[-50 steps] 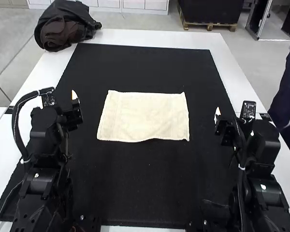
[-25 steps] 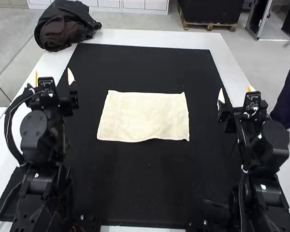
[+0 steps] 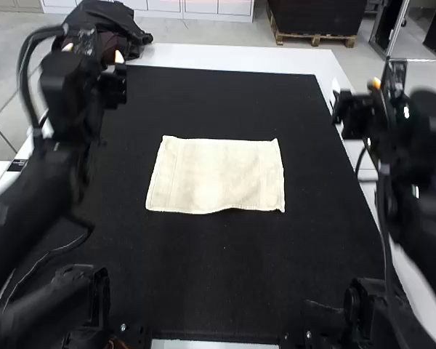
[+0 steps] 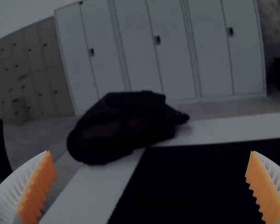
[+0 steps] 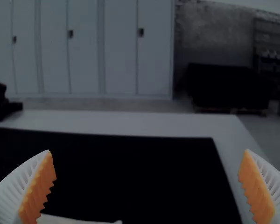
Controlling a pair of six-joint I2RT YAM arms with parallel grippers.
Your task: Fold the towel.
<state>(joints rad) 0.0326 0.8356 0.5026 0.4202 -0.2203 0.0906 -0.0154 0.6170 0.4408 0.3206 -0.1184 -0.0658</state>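
Both arms have lifted from their lower poses beside the cloth; the white ribbed left gripper with orange pads and matching right gripper are now higher, off to either side, fingers wide apart, nothing between them. The cream rectangular cloth towel hasn't shifted, so that motion added no fold; looks like a withdrawal or repositioning, can't say which. Towel lies mid-table on the black fabric mat, flat, roughly squared, near edge a bit wavy, faint bands near the sides. Can't tell if single layer or already folded. If more folding is due, grippers must come back down to its edge.
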